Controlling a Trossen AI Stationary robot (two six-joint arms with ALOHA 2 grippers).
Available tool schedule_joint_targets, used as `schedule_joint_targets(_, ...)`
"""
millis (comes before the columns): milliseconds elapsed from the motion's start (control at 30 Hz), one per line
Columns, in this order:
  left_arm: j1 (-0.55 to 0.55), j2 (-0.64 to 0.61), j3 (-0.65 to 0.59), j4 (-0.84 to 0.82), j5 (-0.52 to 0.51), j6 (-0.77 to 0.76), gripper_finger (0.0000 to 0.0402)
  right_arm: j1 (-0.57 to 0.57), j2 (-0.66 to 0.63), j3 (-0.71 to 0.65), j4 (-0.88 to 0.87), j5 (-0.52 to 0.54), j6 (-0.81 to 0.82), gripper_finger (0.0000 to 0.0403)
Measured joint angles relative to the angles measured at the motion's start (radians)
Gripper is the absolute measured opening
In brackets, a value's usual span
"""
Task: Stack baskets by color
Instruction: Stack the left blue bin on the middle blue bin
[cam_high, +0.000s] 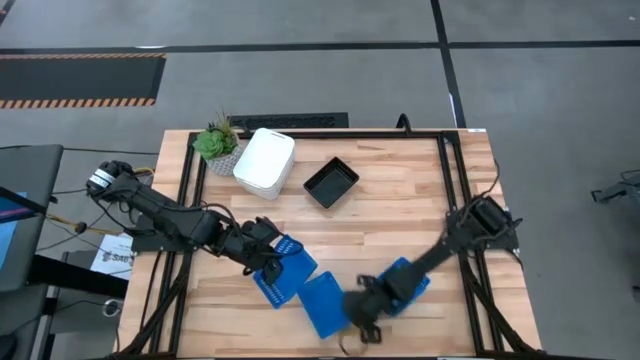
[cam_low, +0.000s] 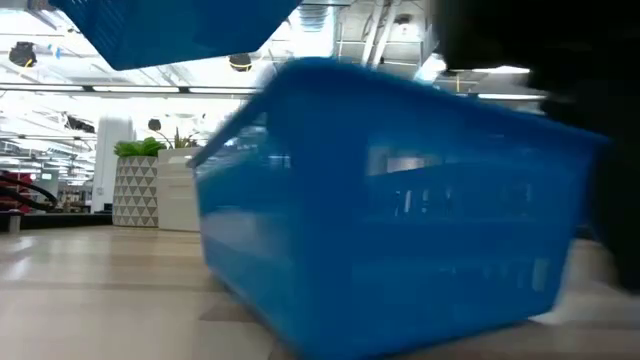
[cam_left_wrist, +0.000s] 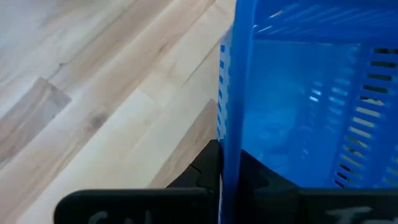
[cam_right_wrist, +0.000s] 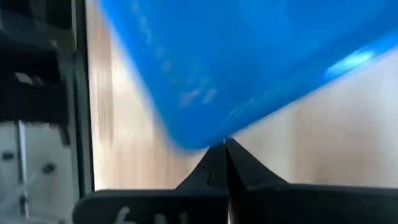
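Observation:
Three bright blue baskets show near the table's front. One blue basket (cam_high: 290, 268) (cam_low: 180, 30) hangs in the air, with my left gripper (cam_high: 267, 257) (cam_left_wrist: 222, 171) shut on it. A second blue basket (cam_high: 322, 303) (cam_low: 400, 210) (cam_right_wrist: 249, 62) stands on the table just right of it. My right gripper (cam_high: 362, 318) (cam_right_wrist: 225, 144) is shut, and its fingertips are at this basket's rounded corner. The third blue basket (cam_high: 412, 278) lies under my right arm. Farther back stand the white baskets (cam_high: 265, 162) and a black basket (cam_high: 331, 182). My left gripper pinches the lifted basket's side wall (cam_left_wrist: 227, 134) at the rim, one finger inside the basket and one outside. The fingers slant down from the table's left. The basket hangs tilted, clear of the table. My right gripper's shut fingertips stand at the second basket's lower corner (cam_right_wrist: 198, 144); whether they touch it I cannot tell.
A small green potted plant (cam_high: 217, 143) stands at the far left beside the white baskets. A black frame (cam_high: 445, 180) runs along the table's sides and far edge. Bare wood lies in the table's middle and far right.

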Motion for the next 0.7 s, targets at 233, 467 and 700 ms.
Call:
schedule_joint_targets(233, -0.001, 0.0, 0.0, 0.0, -0.021, -0.001, 0.0, -0.214, -0.021, 0.002, 0.056, 0.026, -0.139, 0.0002)
schedule_joint_targets(467, -0.003, -0.055, -0.001, -0.016, 0.029, 0.035, 0.0, -0.364, -0.084, 0.016, -0.009, 0.039, -0.161, 0.0006)
schedule_joint_targets(700, -0.006, -0.089, -0.001, 0.028, -0.126, 0.08, 0.0, -0.35, -0.372, 0.029, -0.22, 0.088, -0.122, 0.0004)
